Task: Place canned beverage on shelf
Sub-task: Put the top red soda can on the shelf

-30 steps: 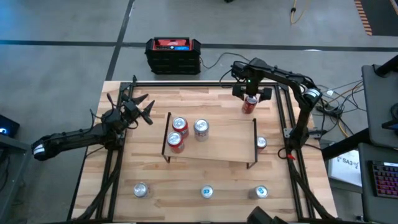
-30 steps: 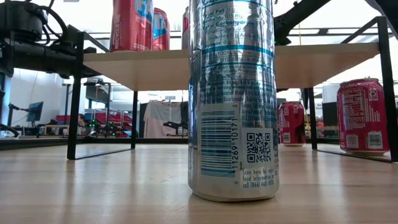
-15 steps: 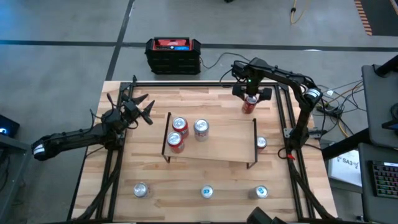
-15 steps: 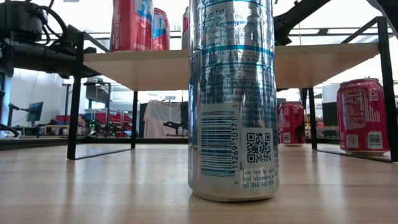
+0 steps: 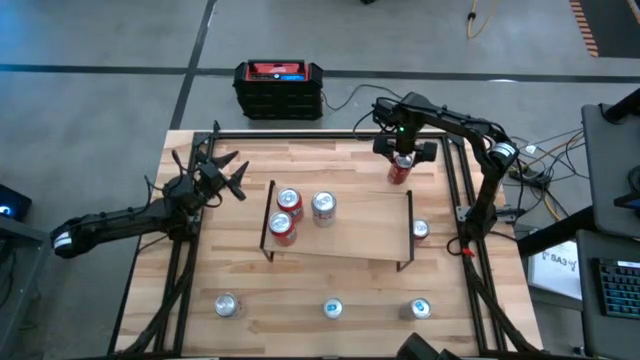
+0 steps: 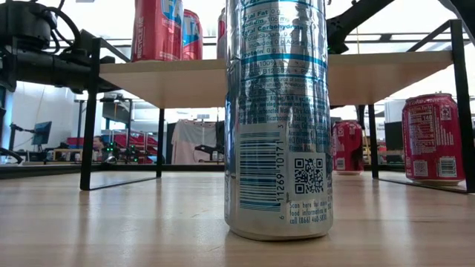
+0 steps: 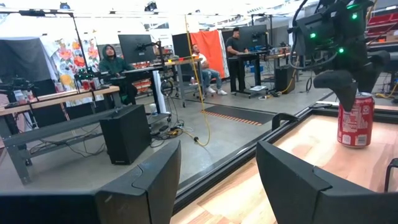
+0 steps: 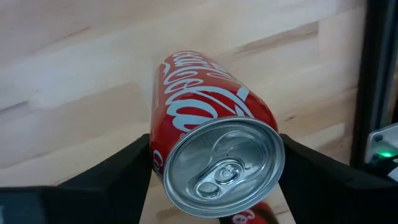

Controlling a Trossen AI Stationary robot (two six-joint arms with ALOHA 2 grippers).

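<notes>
A red can (image 5: 401,171) stands upright on the table near its far right corner, also in the left wrist view (image 7: 356,121). My right gripper (image 8: 214,163) points down over it, fingers on either side of its top. The shelf (image 5: 345,240), a light-wood board on black legs, stands mid-table with three cans (image 5: 290,200) at its left end. My left gripper (image 7: 217,163) hangs open by the table's left edge (image 5: 222,176) with nothing between its fingers. My right gripper comes at the red can from above, pointing down. Its two fingers (image 8: 118,168) sit against opposite sides of the can's wall just below the top rim (image 8: 159,155). The can stands upright with its base on the table.
Three silver-topped cans (image 5: 332,308) stand along the table's near edge, and another (image 5: 420,230) stands beside the shelf's right legs. One silver can (image 6: 278,119) fills the middle of the low view. A red and black case (image 5: 279,88) lies on the floor beyond the table.
</notes>
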